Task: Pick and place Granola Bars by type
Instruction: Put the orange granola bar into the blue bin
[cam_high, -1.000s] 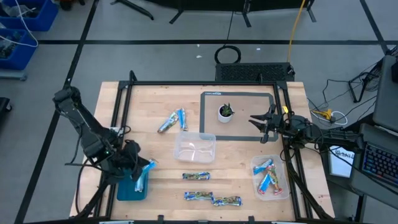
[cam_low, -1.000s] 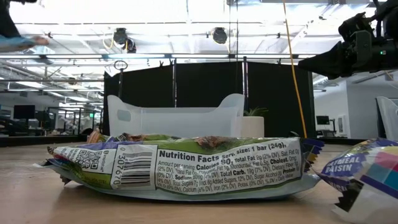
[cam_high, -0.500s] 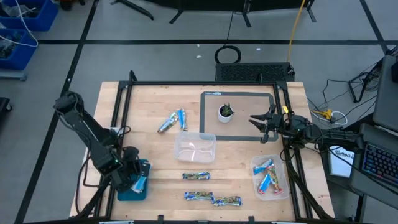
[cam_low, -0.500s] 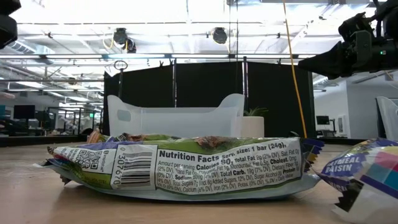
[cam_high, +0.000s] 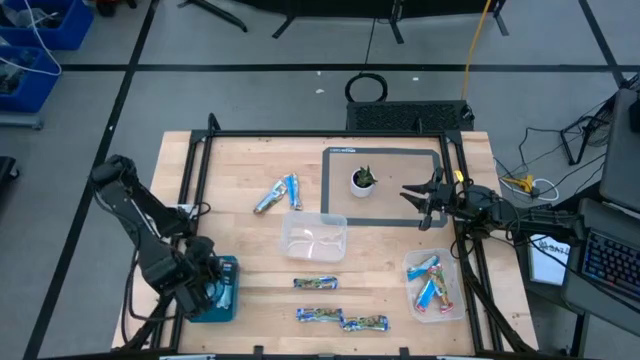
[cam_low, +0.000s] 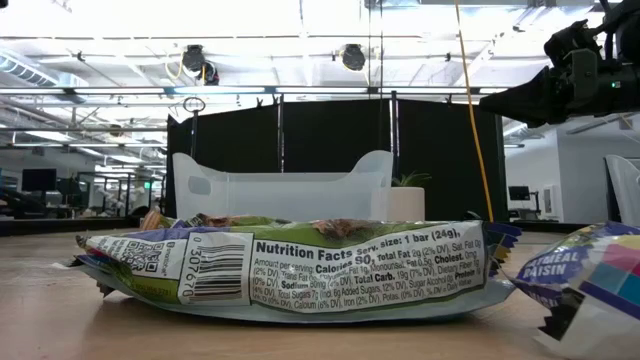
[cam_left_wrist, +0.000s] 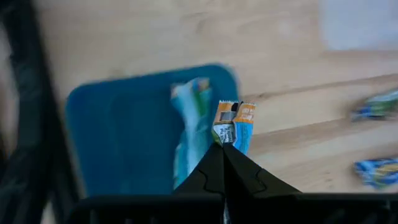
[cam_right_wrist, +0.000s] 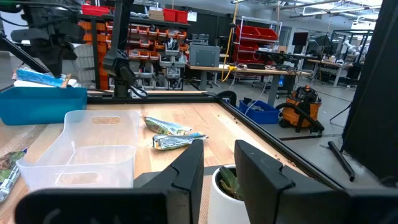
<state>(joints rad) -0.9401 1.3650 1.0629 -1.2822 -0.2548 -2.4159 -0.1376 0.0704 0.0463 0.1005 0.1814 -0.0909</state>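
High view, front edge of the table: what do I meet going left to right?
Left gripper shut on a blue-wrapped bar over the blue tray → green patterned bar → two more patterned bars → clear plastic tub of blue and red bars.

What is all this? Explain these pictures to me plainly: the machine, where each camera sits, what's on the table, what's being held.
Two dark robot arms work at a wooden table, sorting granola bars. One picture looks straight down, one sits at table level right behind a wrapper, and one camera rides on each wrist. The left hand is shut on a blue bar above the blue tray, where another bar lies. The right hand waits open by the potted plant. Loose bars lie around an empty clear tub; a second tub holds several.
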